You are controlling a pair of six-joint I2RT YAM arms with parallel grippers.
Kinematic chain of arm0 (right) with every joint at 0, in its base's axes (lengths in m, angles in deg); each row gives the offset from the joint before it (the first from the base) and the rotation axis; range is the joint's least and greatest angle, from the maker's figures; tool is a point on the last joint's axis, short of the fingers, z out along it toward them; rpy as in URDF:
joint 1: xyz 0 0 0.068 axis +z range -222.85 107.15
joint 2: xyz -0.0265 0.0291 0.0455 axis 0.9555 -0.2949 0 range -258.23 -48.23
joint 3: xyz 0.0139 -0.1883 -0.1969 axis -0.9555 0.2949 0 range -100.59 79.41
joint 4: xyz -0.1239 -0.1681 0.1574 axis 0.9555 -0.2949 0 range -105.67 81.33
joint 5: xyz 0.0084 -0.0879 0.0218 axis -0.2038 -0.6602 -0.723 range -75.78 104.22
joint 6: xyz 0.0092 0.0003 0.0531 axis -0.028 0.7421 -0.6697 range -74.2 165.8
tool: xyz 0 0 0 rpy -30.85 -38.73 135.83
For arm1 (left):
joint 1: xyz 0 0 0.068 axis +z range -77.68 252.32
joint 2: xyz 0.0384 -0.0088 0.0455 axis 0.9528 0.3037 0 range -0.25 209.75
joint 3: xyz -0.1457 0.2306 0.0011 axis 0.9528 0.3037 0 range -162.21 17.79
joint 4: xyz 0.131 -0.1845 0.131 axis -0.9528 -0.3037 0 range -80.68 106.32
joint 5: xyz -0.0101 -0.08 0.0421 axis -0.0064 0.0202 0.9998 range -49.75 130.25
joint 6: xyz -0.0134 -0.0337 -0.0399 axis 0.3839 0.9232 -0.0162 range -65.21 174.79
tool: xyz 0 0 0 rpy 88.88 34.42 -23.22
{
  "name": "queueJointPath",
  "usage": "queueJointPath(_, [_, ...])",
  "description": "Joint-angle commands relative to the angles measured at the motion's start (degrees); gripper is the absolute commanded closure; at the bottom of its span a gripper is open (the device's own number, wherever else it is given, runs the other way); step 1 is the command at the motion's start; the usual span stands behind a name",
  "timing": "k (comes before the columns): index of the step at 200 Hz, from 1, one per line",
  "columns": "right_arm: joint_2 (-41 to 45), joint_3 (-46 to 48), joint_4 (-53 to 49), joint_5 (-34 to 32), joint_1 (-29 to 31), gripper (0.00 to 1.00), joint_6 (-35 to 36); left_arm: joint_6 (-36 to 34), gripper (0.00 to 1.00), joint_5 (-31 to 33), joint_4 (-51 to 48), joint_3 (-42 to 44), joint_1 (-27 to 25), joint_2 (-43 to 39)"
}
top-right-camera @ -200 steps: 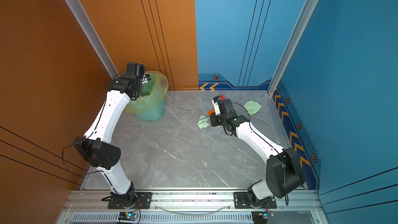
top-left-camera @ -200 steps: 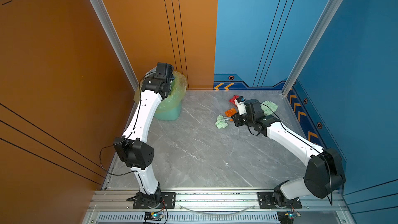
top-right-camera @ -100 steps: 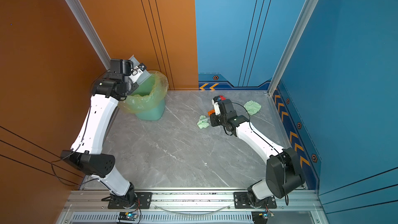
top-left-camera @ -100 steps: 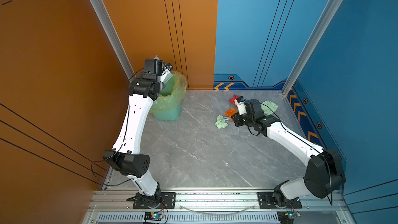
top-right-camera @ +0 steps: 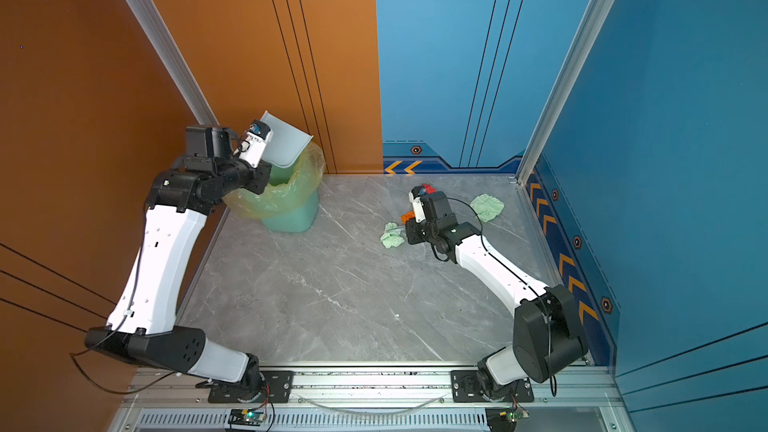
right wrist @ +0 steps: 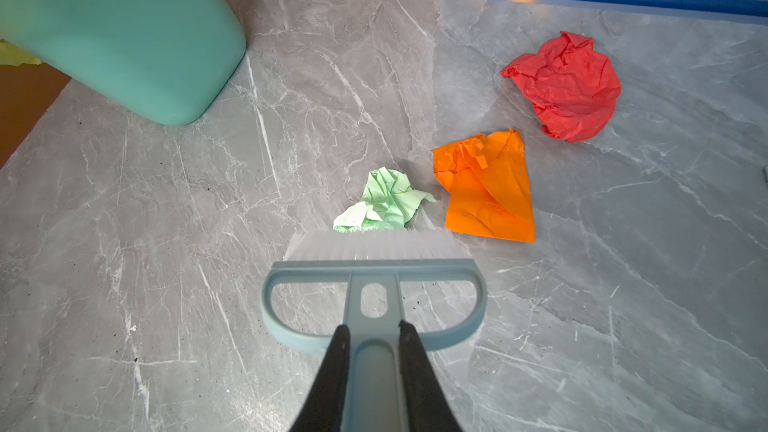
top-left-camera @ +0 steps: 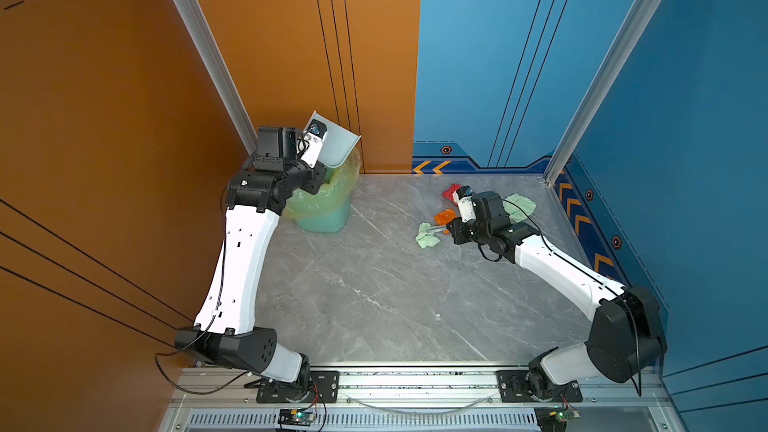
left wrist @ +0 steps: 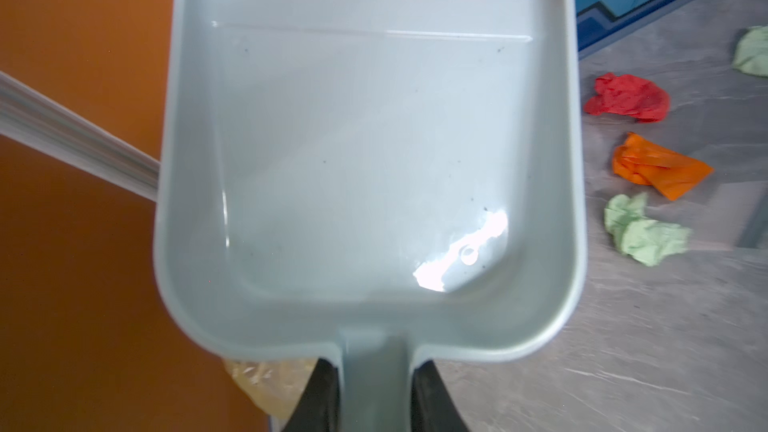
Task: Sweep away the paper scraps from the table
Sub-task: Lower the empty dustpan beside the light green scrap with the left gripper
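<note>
Resting toward the far right corner of the grey marble-patterned table point(top-left-camera: 374, 292), the paper scraps point(top-left-camera: 427, 236) number four in view: a crumpled red ball point(right wrist: 565, 85), a creased orange sheet point(right wrist: 486, 189), a small pale green wad point(right wrist: 382, 201) and a larger pale green wad point(top-right-camera: 487, 206) lying apart near the right rail. They look nearly weightless, soft and springy, so they will likely skid or roll on the smooth stone and flick aside under a brisk stroke. No pinching seems needed; a low, slow push from behind suits them.

The right end effector point(right wrist: 374, 326) is clenched on the handle of the pale blue plastic brush point(right wrist: 374, 276), whose bristles meet the small wad's edge. The left end effector point(left wrist: 376, 363) is clamped on the handle of the empty pale blue plastic dustpan point(left wrist: 365, 160), held above the teal bin point(right wrist: 124, 43) with its yellowish-green liner point(top-left-camera: 328, 189).
</note>
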Motion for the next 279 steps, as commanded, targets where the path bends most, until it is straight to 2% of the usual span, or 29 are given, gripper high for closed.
queueJointPath(1, [1.75,-1.79,-2.61,-1.46,0.19,1.00,-0.88,8.62,0.90,-12.43,0.16,3.35,-0.98,-2.07])
queueJointPath(53, [2.33,-2.11,-4.03,-4.22,0.36,1.00,-1.82,15.50,0.91,-21.34,3.62,14.81,-3.51,-5.76])
queueJointPath(125, [2.81,-2.55,-5.88,-6.33,0.28,1.00,-1.88,21.63,0.92,-24.42,11.98,29.92,-6.46,-9.89])
queueJointPath(174, [2.26,-2.57,-5.54,-6.88,0.19,1.00,-2.50,23.83,0.92,-19.58,16.00,37.68,-11.22,-10.03])
queueJointPath(219, [0.40,-4.25,-5.23,-7.86,0.12,1.00,-3.32,25.79,0.93,-11.85,16.79,44.20,-17.50,-8.24])
queueJointPath(249, [-2.55,-7.40,-6.22,-11.27,0.10,1.00,-4.38,26.15,0.94,-10.72,16.74,47.41,-20.74,-7.00])
queueJointPath(279, [-6.36,-11.35,-8.50,-19.04,0.80,1.00,-5.69,26.31,0.94,-9.58,16.70,51.45,-23.57,-6.05])
